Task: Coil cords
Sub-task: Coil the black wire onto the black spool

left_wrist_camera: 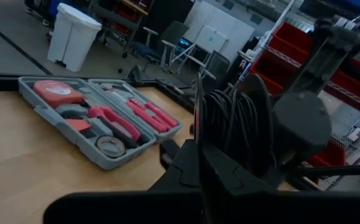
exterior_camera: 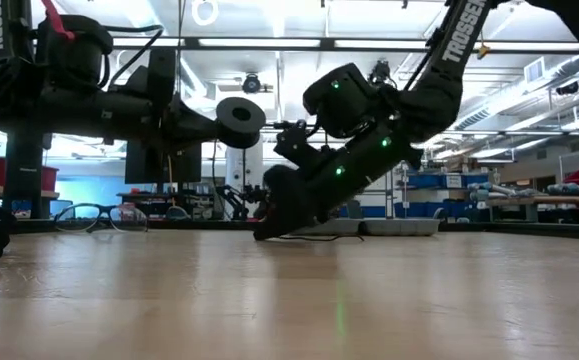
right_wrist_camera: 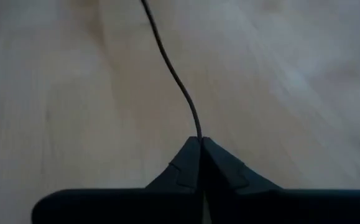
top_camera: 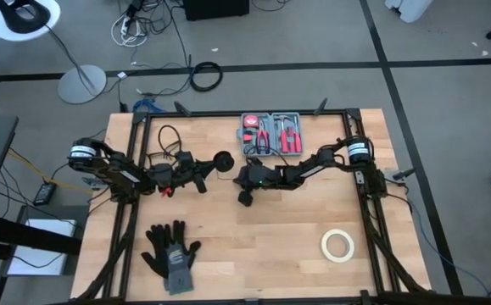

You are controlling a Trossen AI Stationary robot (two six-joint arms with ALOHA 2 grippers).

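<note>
My table [top_camera: 253,254] carries the open tool case [top_camera: 272,135] at twelve o'clock, the black gloves [top_camera: 171,250] at seven and the white tape roll [top_camera: 337,245] at five. My left gripper [top_camera: 201,174] sits toward nine o'clock of centre, raised off the wood, clenched on the coiled part of the cord [left_wrist_camera: 229,121], whose round puck [exterior_camera: 240,118] shows just beyond my fingertips. My right gripper [right_wrist_camera: 199,142] is near the table's middle, tipped down to the wood, fingers pinched together on the thin cord, which runs away from them across the boards
</note>
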